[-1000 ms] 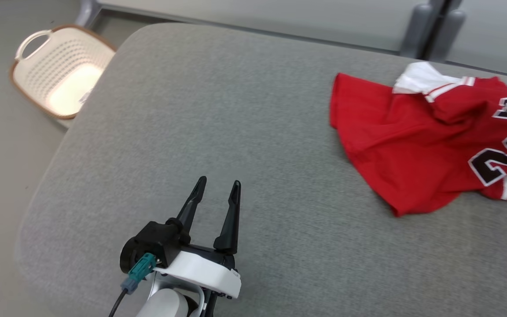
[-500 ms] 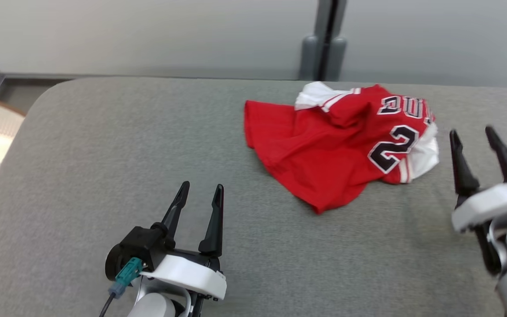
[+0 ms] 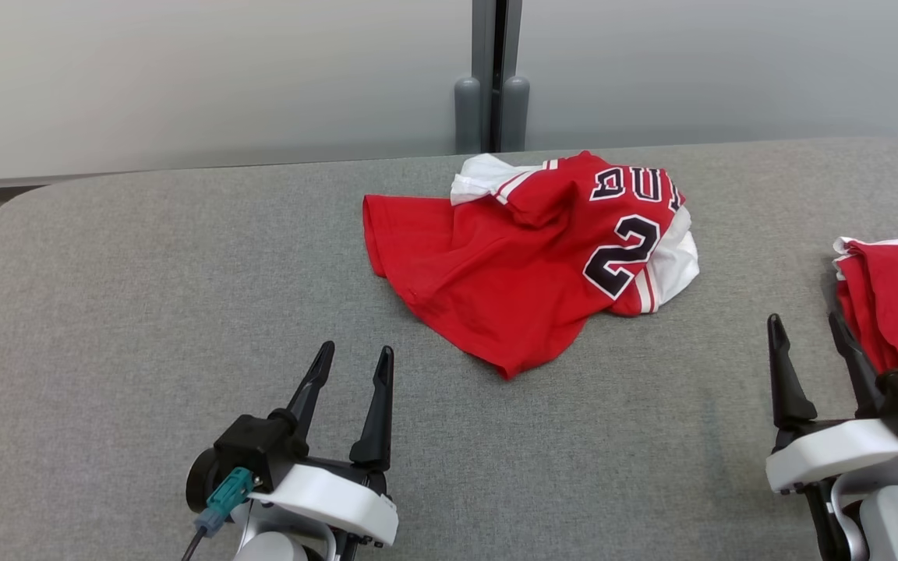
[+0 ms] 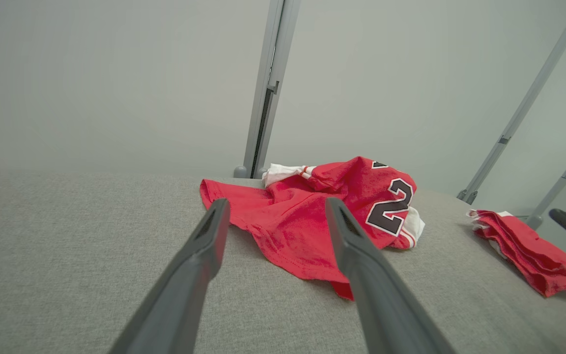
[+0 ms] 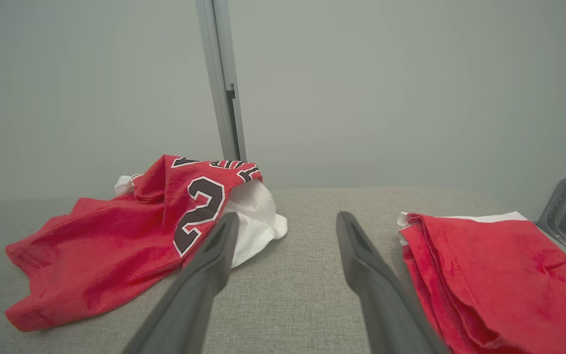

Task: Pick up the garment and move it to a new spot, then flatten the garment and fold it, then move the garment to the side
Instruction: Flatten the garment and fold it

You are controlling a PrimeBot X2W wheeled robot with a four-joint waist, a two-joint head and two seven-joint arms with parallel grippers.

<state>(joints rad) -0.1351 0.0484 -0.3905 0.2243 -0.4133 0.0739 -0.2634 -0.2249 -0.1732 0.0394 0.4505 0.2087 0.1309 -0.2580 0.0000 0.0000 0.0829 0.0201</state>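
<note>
Two grippers sit at the bottom of the head view, both empty, jaws spread apart. The left gripper (image 3: 357, 348) is at lower left and the right gripper (image 3: 804, 318) at lower right, fingers pointing up the frame over the grey padded surface (image 3: 145, 296).

The garment (image 3: 527, 265), a crumpled red jersey with white trim and a dark "2", lies at centre frame, a little above the middle. Neither gripper touches it. Its lowest hem corner points down-frame and sits to the right of and slightly below the left gripper's fingertips, apart from them. The right gripper is well apart, down and to the right of it.

In the left wrist view the garment lies beyond the two fingers, and the right-hand finger overlaps the hem in the picture. In the right wrist view it lies left of the fingers, its white part just behind the left-hand fingertip.

Edges: the garment's upper side lies near the far edge of the surface, just below the grey post (image 3: 492, 86). A folded red pile (image 3: 897, 300) sits at the right edge of the frame, just beside the right gripper; we cannot tell whether they touch.

Open room: bare surface spans the left half of the frame, the band along the bottom between the grippers, and the strip between garment and pile.
</note>
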